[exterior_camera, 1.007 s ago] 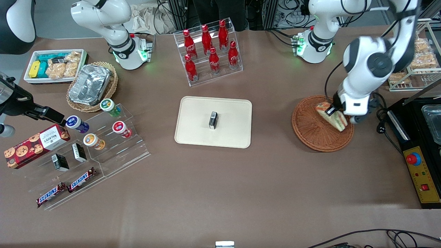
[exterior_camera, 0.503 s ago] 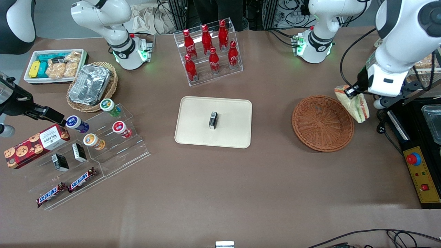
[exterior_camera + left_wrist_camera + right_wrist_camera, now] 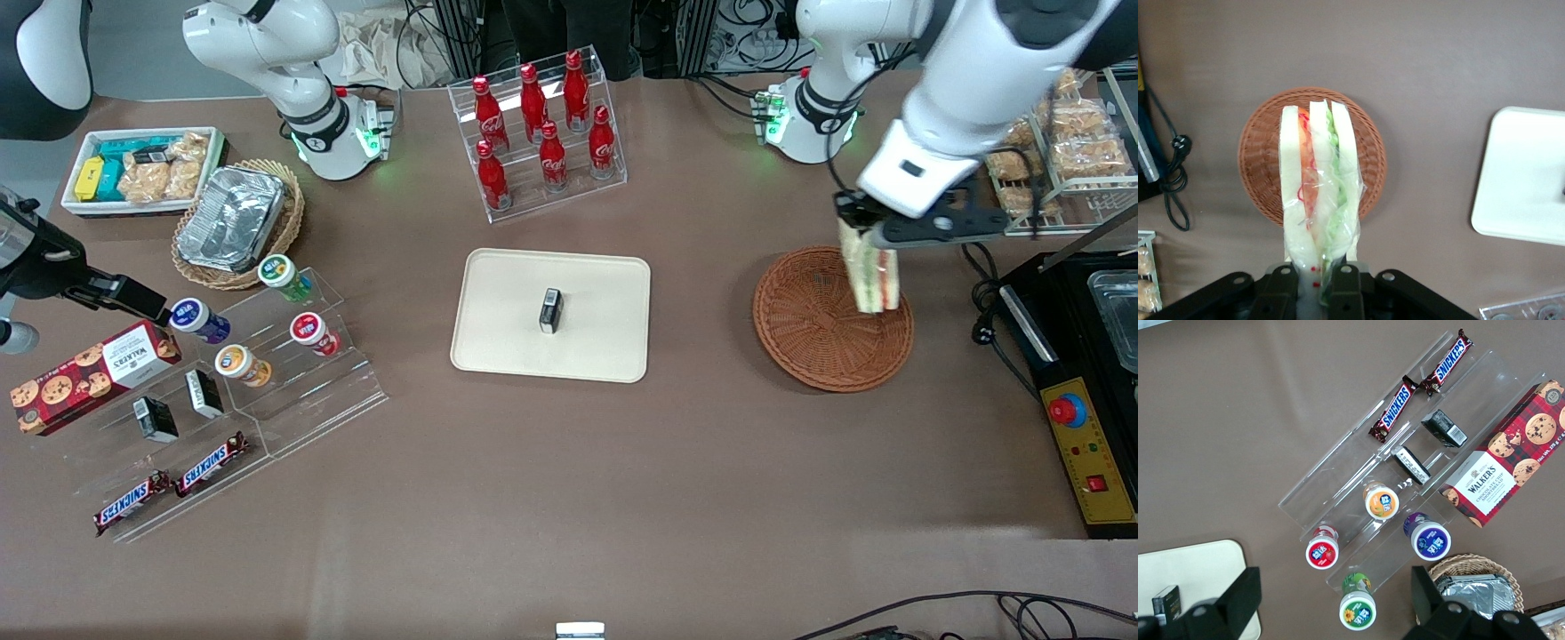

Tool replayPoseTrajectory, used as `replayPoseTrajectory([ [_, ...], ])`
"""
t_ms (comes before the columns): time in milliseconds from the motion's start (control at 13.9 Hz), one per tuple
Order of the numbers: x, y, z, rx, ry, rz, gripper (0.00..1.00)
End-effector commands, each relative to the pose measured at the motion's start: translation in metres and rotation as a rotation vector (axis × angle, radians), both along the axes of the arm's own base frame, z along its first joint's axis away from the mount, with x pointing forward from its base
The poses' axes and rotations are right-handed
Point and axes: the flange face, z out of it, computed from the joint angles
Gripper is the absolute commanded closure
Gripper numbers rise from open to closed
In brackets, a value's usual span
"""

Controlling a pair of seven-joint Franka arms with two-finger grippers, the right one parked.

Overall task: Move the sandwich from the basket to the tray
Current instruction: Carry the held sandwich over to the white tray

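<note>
Left arm raised, gripper (image 3: 852, 224) clamped on sandwich (image 3: 869, 274), hanging above basket (image 3: 813, 342) rim; tray (image 3: 605, 356) at basket's 9 o'clock.

Brown table (image 3: 569, 462) carries the cream tray (image 3: 498, 320) at centre, basket (image 3: 813, 342) toward the working arm's end, gripper (image 3: 867, 233) above it.

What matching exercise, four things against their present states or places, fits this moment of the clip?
Things:
1. clear-wrapped triangular sandwich
2. round reddish-brown wicker basket
3. flat cream-beige rectangular tray
4. left gripper

States:
A. holds a small black box
B. hangs above the basket
C. jaws shut on the sandwich
D. nothing lies in it

Pairs: 1-B, 2-D, 3-A, 4-C
</note>
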Motion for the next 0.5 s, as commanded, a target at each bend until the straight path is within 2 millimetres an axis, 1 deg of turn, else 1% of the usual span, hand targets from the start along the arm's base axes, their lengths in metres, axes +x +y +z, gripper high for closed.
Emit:
replayPoseTrajectory([
  [0,-0.006,-0.03,-0.004,-0.027,0.027,-0.062,1.0],
  [288,-0.018,-0.091,-0.024,-0.059,-0.003,-0.066,1.0],
  [359,-0.019,-0.1,-0.033,-0.072,-0.008,-0.06,1.0],
  [431,-0.023,-0.117,-0.042,-0.085,-0.026,-0.047,1.0],
])
